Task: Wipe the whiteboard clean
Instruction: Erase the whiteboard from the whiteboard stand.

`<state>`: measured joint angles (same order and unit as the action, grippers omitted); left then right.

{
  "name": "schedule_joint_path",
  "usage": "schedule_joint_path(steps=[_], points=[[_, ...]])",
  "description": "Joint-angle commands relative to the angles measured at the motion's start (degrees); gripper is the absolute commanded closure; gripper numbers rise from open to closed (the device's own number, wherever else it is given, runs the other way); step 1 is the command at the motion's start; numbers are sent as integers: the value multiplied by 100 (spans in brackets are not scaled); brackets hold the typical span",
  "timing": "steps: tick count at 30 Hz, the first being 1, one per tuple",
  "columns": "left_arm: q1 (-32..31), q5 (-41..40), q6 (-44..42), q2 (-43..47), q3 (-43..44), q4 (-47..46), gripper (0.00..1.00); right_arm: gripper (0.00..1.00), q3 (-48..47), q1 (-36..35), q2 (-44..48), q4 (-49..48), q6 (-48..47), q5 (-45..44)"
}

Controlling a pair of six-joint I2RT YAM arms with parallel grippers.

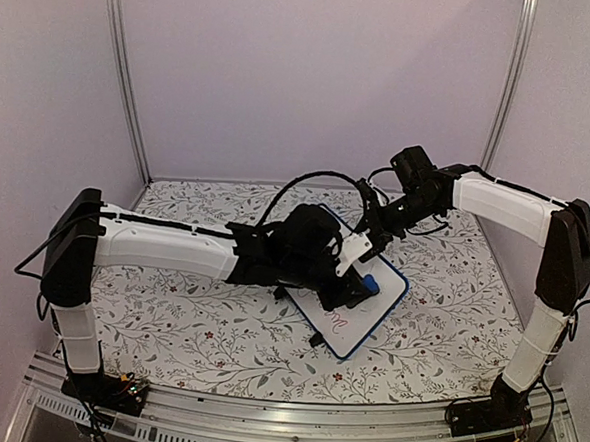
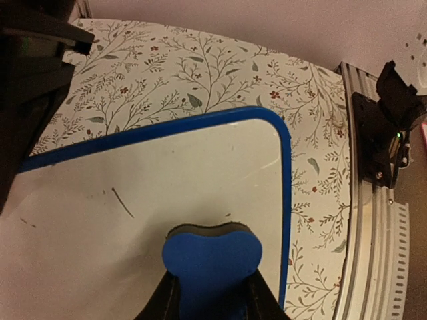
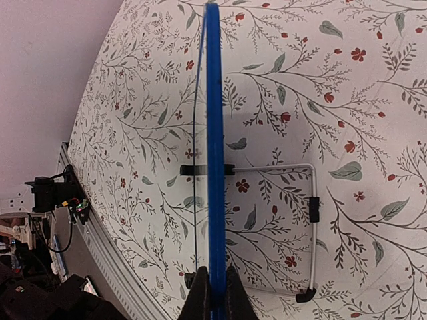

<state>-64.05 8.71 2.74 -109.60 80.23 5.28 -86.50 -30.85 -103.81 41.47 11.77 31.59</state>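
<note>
Handwriting in red sits on the near end of the whiteboard, seen only from above. Mid-board, the left tool pinches a blue eraser against the white face, near a frame corner above the floral desk. At the board's far edge, the right tool is pressed onto the blue frame. Only that wrist view clearly shows the wire stand behind the board.
</note>
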Motion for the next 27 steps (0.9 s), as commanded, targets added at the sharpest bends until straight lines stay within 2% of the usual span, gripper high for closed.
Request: schedule_joint_path(steps=[1, 15, 27], points=[[12, 24, -112, -324, 165, 183, 100, 100, 179, -224, -148, 552, -78, -338], [-160, 55, 283, -471, -477, 150, 100, 100, 185, -225, -171, 541, -73, -329], [-191, -506, 480, -400, -871, 447, 100, 100, 151, -220, -208, 548, -72, -320]])
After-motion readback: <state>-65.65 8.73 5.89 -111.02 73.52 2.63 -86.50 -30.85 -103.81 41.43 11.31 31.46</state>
